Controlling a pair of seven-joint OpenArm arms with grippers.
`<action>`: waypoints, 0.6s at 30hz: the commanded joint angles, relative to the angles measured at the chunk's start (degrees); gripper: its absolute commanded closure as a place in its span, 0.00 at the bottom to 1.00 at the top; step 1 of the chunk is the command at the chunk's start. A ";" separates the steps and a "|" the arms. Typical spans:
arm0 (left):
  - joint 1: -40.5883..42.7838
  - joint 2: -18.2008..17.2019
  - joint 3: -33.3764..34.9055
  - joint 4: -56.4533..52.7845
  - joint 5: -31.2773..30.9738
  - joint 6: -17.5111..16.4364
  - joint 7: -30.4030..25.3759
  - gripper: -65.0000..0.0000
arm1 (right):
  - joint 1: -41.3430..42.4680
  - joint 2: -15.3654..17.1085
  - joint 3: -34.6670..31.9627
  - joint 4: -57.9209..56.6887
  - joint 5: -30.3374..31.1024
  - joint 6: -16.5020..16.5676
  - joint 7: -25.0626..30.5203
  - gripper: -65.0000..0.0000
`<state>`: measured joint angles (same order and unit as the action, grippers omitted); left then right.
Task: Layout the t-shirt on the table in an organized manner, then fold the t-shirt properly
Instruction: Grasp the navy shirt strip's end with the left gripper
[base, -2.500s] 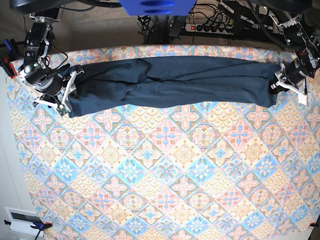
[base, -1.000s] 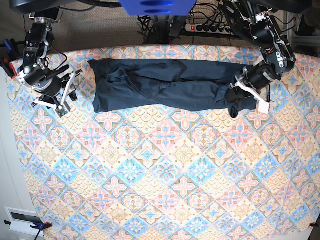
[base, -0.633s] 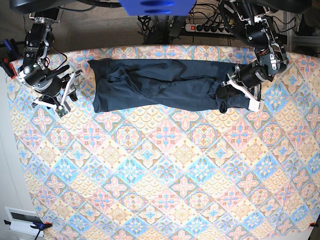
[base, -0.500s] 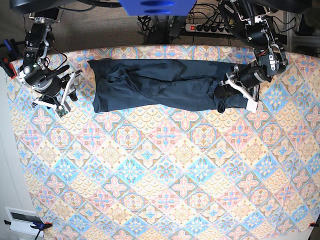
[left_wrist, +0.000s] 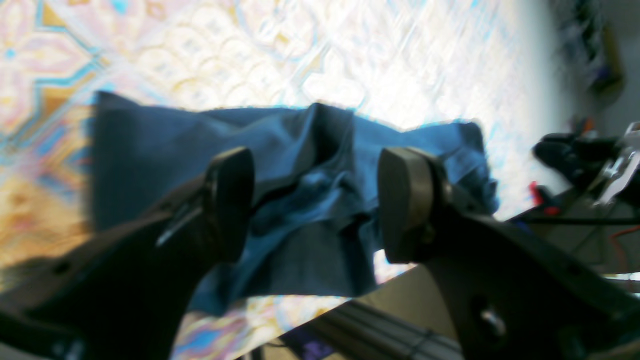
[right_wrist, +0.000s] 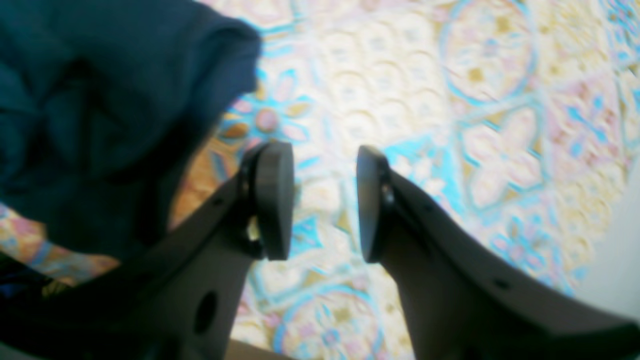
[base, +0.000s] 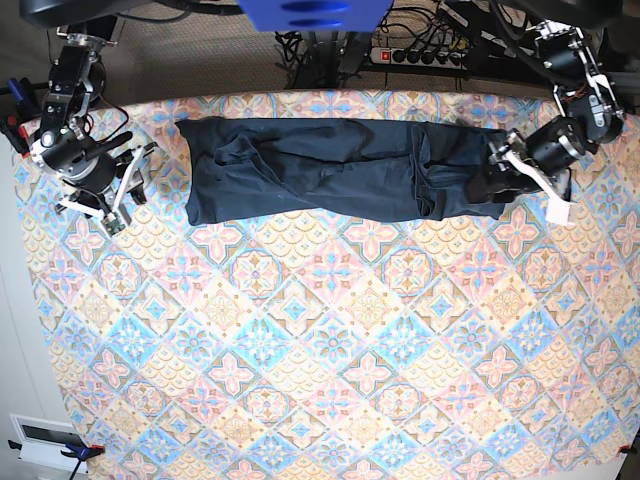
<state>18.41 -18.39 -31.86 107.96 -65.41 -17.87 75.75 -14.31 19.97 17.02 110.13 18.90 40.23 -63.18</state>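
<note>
The navy t-shirt (base: 330, 165) lies as a long rumpled band along the far side of the table (base: 330, 340), with a crease near its right end. My left gripper (base: 505, 180) hovers open at that right end. In the left wrist view its fingers (left_wrist: 230, 200) stand wide apart, with crumpled t-shirt (left_wrist: 310, 175) fabric lying loose between and beyond them. My right gripper (base: 128, 190) is open, a little left of the shirt's left end. The right wrist view shows bare table (right_wrist: 450, 100) cloth between the right gripper (right_wrist: 320, 205) pads and the t-shirt (right_wrist: 100, 100) at upper left.
A power strip (base: 420, 55) and cables lie behind the table's far edge. Clamps (base: 14, 128) grip the cloth at the far left corner. A white box (base: 45, 440) sits off the near left corner. The left arm's links rise near the far right corner.
My left gripper has opened and let go of the shirt's right end, then drawn back to the right. The right arm has shifted slightly left; the shirt's left end has not moved.
</note>
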 joint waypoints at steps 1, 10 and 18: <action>-0.08 -1.52 -0.28 -0.49 -0.92 -0.02 -0.80 0.47 | 0.46 0.74 0.35 1.04 0.58 -0.23 0.98 0.68; -2.46 -1.52 11.07 -10.60 1.01 -0.02 -0.80 0.57 | 0.55 0.65 0.17 0.95 0.58 -0.23 0.89 0.68; -7.38 3.76 18.89 -10.86 1.36 0.07 -0.89 0.62 | 0.55 0.65 0.35 0.95 0.58 -0.23 0.89 0.68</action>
<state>12.08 -14.13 -12.60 96.25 -62.76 -17.65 75.81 -14.28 19.68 16.84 110.13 18.92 40.07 -63.24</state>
